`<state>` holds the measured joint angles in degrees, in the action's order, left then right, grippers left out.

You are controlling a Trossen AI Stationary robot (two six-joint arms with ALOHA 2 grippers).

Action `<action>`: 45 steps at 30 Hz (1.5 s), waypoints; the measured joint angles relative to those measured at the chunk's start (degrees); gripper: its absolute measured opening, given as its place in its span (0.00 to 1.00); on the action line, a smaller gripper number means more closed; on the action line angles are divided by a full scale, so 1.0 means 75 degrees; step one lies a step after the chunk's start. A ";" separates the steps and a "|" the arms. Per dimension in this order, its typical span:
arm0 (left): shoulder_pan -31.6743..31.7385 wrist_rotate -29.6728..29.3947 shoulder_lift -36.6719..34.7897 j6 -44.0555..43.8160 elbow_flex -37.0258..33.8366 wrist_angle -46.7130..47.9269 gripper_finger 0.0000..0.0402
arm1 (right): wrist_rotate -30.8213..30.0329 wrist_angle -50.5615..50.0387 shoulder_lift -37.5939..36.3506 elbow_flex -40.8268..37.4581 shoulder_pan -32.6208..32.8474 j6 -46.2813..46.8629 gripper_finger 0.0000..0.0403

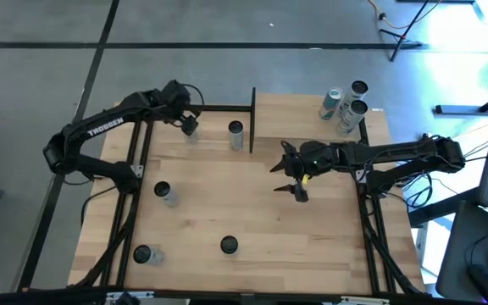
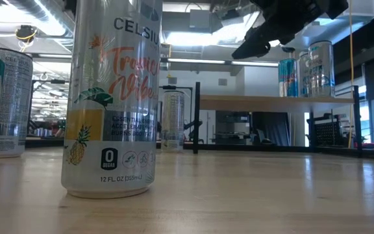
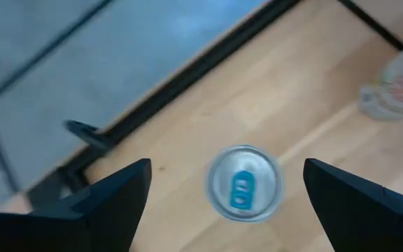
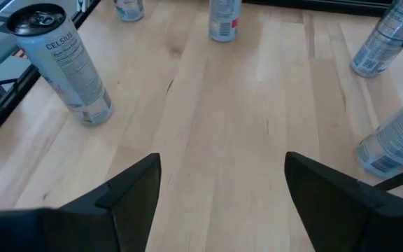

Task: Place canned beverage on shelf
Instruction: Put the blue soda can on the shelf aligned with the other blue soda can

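Hovering over the far left of the worktop (image 1: 261, 212), the left end effector (image 1: 190, 127) has its dark fingers spread wide, and directly below them stands an upright can (image 3: 244, 183), its round silver lid and blue tab facing up; the right end effector (image 1: 293, 178) hangs mid-worktop, also spread wide and holding nothing, just in front of the shelf (image 1: 295, 114); that shelf is a raised light-wood plank on black posts at the far right, carrying three cans (image 1: 346, 106); more slim cylindrical cans stand on the pale plank worktop, one beside the shelf's left post (image 1: 235, 134), one at left (image 1: 163, 192), two near the front (image 1: 229, 246); the nearest front can (image 2: 112, 97) shows a pineapple print.
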<state>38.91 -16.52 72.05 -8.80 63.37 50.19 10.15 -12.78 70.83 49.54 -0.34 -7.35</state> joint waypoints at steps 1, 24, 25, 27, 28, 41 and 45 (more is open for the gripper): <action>0.0083 0.0203 0.0000 -0.0002 0.0000 -0.0005 0.90 | 0.0000 0.0000 0.0000 0.0000 0.0000 -0.0041 0.72; 0.0245 0.0651 0.1373 0.0307 -0.0006 0.0233 0.89 | -0.0006 0.0016 0.0000 0.0000 -0.0006 -0.0255 0.72; 0.0245 0.0646 0.1373 0.0363 -0.0006 0.0257 0.88 | -0.0006 0.0024 0.0000 0.0000 -0.0006 -0.0257 0.72; 0.0245 0.0682 0.1373 0.0396 -0.0006 0.0282 0.87 | -0.0006 0.0046 0.0000 0.0000 -0.0006 -0.0257 0.72; 0.0248 0.0729 0.1371 0.0398 -0.0006 0.0323 0.85 | -0.0006 0.0063 0.0000 0.0000 -0.0006 -0.0257 0.72; 0.0034 0.1115 0.1367 0.0455 -0.0006 0.0367 0.58 | -0.0006 0.0354 0.0000 0.0000 -0.0006 -0.0289 0.72; -0.0290 0.1080 0.1332 0.0437 -0.0003 0.0372 0.49 | -0.0006 0.0361 0.0000 0.0000 -0.0006 -0.0341 0.72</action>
<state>36.74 -8.43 82.04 -5.52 63.35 52.99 10.11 -10.07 70.83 49.54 -0.38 -9.91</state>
